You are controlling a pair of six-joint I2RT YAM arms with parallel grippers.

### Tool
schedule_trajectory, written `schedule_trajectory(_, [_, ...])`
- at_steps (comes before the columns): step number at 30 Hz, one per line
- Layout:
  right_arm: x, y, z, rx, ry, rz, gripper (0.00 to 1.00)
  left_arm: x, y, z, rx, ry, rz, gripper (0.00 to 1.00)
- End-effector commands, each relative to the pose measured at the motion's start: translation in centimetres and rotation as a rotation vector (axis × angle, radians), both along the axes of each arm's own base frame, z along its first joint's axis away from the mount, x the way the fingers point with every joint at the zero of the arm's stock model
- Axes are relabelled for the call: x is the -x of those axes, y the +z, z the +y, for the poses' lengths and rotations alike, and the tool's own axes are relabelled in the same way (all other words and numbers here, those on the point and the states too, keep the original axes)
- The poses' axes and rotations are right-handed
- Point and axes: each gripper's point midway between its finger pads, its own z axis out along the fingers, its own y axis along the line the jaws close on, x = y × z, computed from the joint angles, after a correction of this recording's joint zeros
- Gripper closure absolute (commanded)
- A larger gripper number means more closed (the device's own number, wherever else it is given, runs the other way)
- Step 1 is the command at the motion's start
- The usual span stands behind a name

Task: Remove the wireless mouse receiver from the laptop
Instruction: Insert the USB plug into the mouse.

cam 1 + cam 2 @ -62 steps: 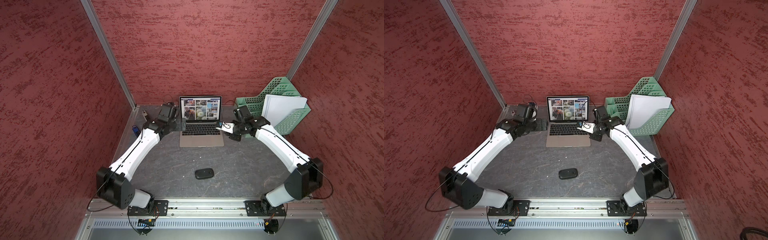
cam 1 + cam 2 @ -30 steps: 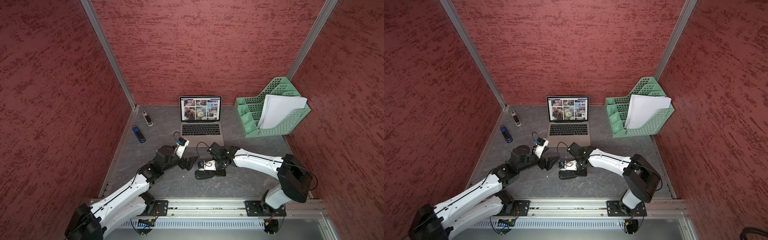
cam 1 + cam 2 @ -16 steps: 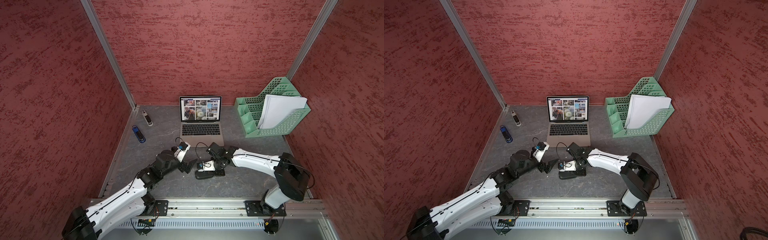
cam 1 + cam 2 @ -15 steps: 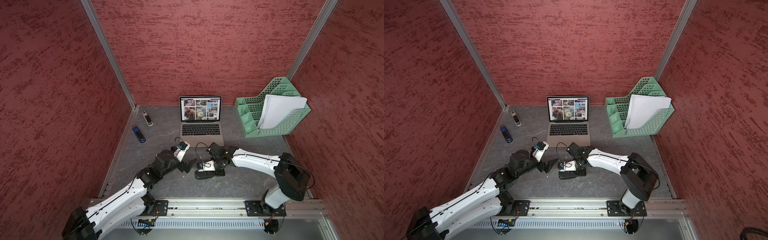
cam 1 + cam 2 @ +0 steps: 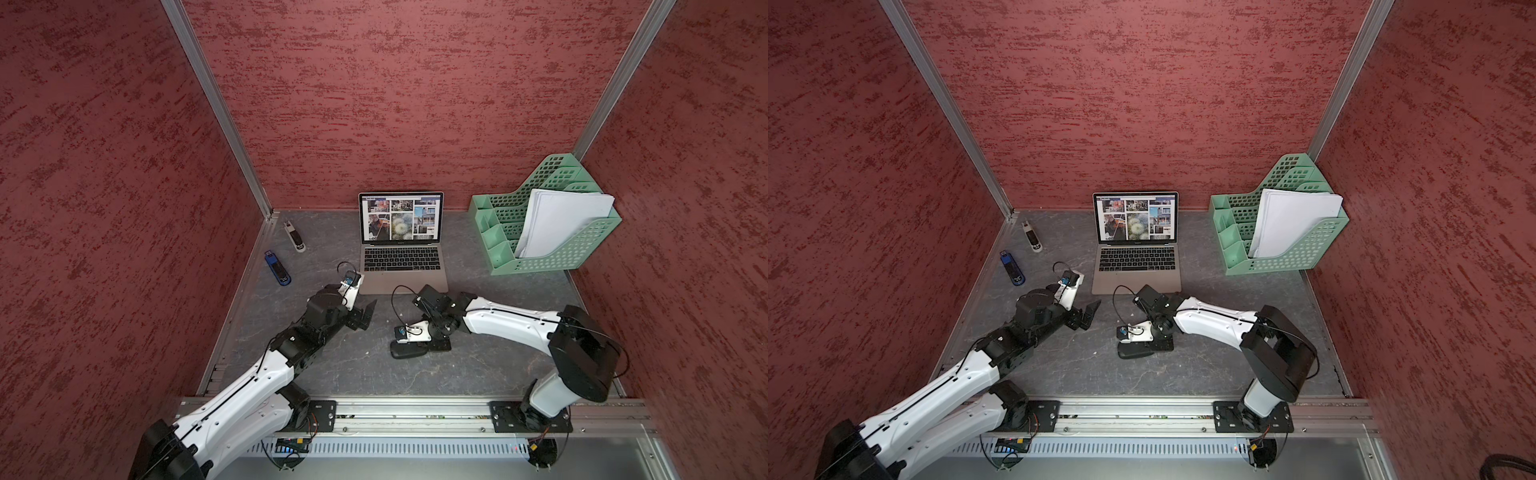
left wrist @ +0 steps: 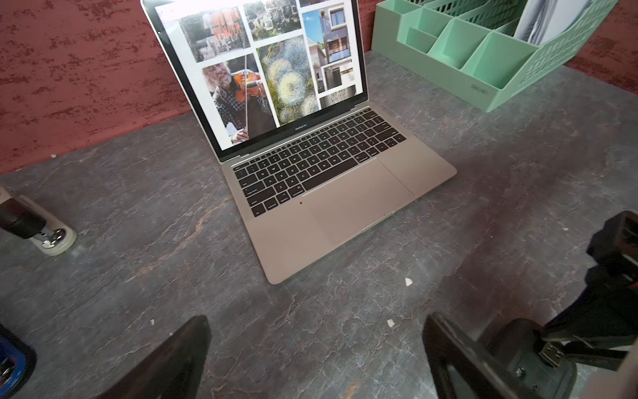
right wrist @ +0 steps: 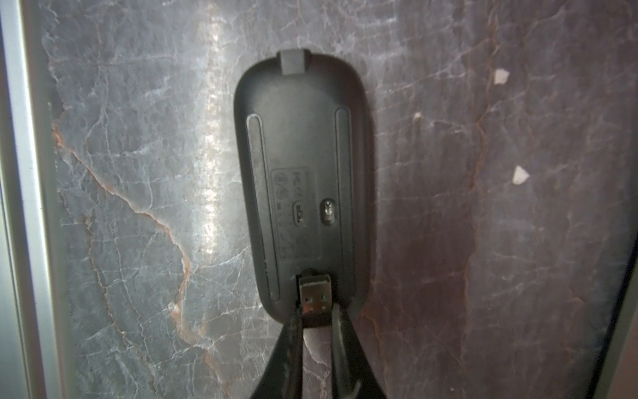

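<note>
The laptop [image 5: 403,276] [image 5: 1138,282] [image 6: 345,214] stands open at the back of the table, its screen showing a photo grid. My right gripper [image 7: 316,311] [image 5: 424,345] [image 5: 1154,343] is shut on the wireless mouse receiver [image 7: 316,298], a tiny dark dongle with a metal plug. It holds the receiver against a notch at one end of the black mouse [image 7: 303,172] [image 5: 405,351] [image 5: 1133,352], which lies underside up. My left gripper [image 6: 316,321] [image 5: 365,318] [image 5: 1088,316] hangs open and empty well above the table, in front of the laptop's left corner.
A green file organizer [image 5: 540,259] holding white paper stands at the back right. A blue-and-black stick [image 5: 277,268] and a small white-and-black object [image 5: 294,237] lie by the left wall. A metal rail [image 5: 395,411] runs along the table's front edge.
Both arms have pulled back from the laptop's sides to the table's front. The right one carried the receiver down to the mouse. Over the last second only the left arm shifted slightly.
</note>
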Motion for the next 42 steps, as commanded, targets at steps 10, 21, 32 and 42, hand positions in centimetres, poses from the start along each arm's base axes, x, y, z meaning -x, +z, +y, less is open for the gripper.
schedule_trajectory(10, [-0.13,-0.04,-0.08,0.02,0.001,-0.006,1.0,-0.84,0.8,0.65,0.012,0.036,-0.006,0.0])
schedule_trajectory(21, [-0.11,-0.07,0.02,0.022,-0.015,0.005,1.0,-0.86,0.62,0.59,0.012,0.033,0.001,0.0])
schedule_trajectory(32, [-0.29,-0.1,-0.02,0.027,-0.028,-0.002,0.88,-0.89,0.66,0.49,0.013,0.029,0.003,0.0])
schedule_trajectory(42, [-0.33,-0.18,-0.07,0.032,-0.033,-0.002,0.75,-0.87,0.54,0.43,0.013,0.026,0.006,0.0])
